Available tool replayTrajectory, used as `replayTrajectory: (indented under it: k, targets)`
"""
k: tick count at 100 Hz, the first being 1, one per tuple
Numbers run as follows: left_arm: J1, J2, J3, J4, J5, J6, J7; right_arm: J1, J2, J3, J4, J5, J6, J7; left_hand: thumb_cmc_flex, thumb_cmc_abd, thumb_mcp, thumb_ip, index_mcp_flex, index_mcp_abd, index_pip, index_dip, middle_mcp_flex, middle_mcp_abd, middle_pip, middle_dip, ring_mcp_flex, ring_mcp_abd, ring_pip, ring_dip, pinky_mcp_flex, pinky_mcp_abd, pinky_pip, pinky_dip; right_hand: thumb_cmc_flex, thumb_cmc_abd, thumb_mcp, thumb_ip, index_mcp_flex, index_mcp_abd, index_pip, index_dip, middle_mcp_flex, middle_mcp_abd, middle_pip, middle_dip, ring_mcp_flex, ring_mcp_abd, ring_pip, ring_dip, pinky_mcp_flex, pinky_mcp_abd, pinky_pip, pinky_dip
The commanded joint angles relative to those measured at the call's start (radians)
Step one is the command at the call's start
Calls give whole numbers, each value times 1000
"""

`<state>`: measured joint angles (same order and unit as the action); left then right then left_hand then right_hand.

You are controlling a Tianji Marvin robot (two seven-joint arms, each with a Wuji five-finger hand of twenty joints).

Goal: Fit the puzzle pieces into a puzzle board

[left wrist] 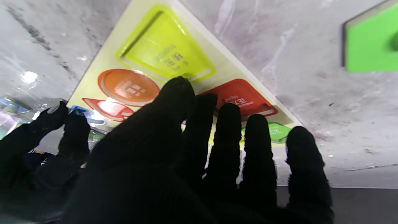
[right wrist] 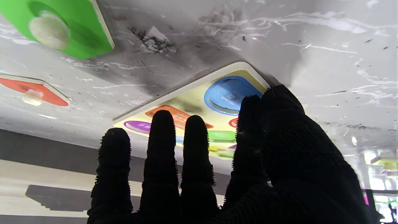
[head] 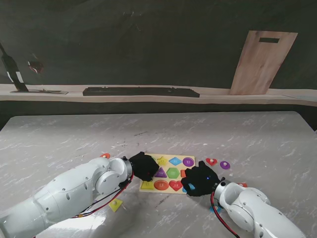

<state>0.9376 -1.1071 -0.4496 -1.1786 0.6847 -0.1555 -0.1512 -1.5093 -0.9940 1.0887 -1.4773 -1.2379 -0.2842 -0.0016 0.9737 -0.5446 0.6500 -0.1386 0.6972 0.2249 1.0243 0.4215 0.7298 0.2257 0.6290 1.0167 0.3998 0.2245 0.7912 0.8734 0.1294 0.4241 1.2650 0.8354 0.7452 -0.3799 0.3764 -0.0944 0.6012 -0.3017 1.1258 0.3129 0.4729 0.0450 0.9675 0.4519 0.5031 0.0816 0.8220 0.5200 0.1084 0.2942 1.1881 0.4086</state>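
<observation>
The yellow puzzle board (head: 168,157) lies flat in the middle of the table, and its coloured shapes show between my two black-gloved hands. My left hand (head: 143,166) is over the board's left edge, fingers spread, holding nothing. In the left wrist view its fingers (left wrist: 228,140) reach over the board (left wrist: 230,67) above yellow, orange and red shapes. My right hand (head: 200,179) covers the board's near right corner, also open and empty. Its fingers (right wrist: 163,146) hover by the blue oval recess (right wrist: 228,93). A loose red heart (head: 211,161) and a purple circle (head: 225,165) lie just right of the board.
A yellow piece (head: 116,204) lies near my left forearm and an orange one (head: 105,155) left of the board. A green knobbed piece (right wrist: 62,28) and a red knobbed piece (right wrist: 31,88) lie beside my right hand. A wooden board (head: 261,62) leans on the back wall.
</observation>
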Motion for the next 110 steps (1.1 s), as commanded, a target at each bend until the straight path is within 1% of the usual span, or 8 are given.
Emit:
replayTrajectory:
  k: [1, 29, 39, 49, 66, 91, 110]
  targets:
    - [25, 11, 5, 2, 10, 3, -15, 4, -3, -6, 11, -3, 15, -2, 10, 1, -20, -36, 16, -92, 11, 26, -5, 8, -7, -29, -8, 20, -25, -19, -11, -123, -1, -9, 19, 16, 25, 28, 19, -30, -7, -15, 21, 8, -9, 0, 15, 12, -13, 7, -11, -14, 11, -3]
    - [41, 21, -16, -15, 33, 8, -19, 15, -6, -22, 22, 13, 31, -13, 8, 6, -29, -34, 8, -98, 19, 39, -14, 7, 0, -38, -12, 18, -29, -21, -12, -125, -1, -11, 18, 20, 19, 28, 14, -31, -6, -19, 20, 7, -7, 1, 15, 11, -15, 7, -11, -14, 11, -3]
    - [46, 21, -22, -18, 34, 9, -18, 15, -6, -24, 22, 13, 32, -15, 6, 10, -32, -33, 3, -99, 18, 42, -22, 8, -4, -45, -14, 19, -32, -22, -12, -125, -1, -12, 18, 21, 17, 28, 11, -28, -6, -21, 18, 5, -8, 1, 15, 11, -16, 8, -11, -14, 10, -3]
    - [55, 17, -31, -14, 39, 9, 5, 9, -8, -17, 16, 19, 31, -14, 2, 9, -38, -33, -5, -102, 17, 46, -34, 11, -9, -56, -19, 20, -38, -26, -12, -124, -2, -13, 17, 21, 16, 29, 7, -28, -7, -22, 20, 7, -8, 1, 15, 11, -16, 8, -11, -14, 10, -3]
    - [57, 19, -37, -17, 48, 10, 9, 9, -8, -13, 14, 16, 30, -21, 4, 11, -42, -31, -7, -103, 14, 49, -37, 12, -5, -67, -17, 21, -44, -32, -11, -122, -4, -16, 19, 23, 16, 30, 1, -31, -8, -23, 19, 5, -8, 1, 17, 7, -19, 7, -11, -14, 10, -2]
    - [46, 23, -29, -4, 84, 22, 20, 44, -14, -47, 45, 44, 59, -39, 11, 8, -40, -27, -11, -104, 14, 55, -39, 10, -1, -75, -15, 18, -44, -35, -7, -122, -3, -19, 25, 26, 13, 29, -6, -32, -6, -24, 18, 3, -5, 3, 19, 5, -22, 7, -10, -14, 10, -3]
    - [52, 25, -42, -5, 98, 25, 28, 69, -17, -73, 63, 60, 73, -47, 8, 7, -40, -28, -18, -106, 11, 56, -45, 9, -1, -79, -17, 18, -45, -37, -7, -124, -3, -21, 25, 28, 10, 29, -7, -33, -5, -25, 18, 2, -4, 4, 20, 3, -23, 7, -9, -15, 8, -3]
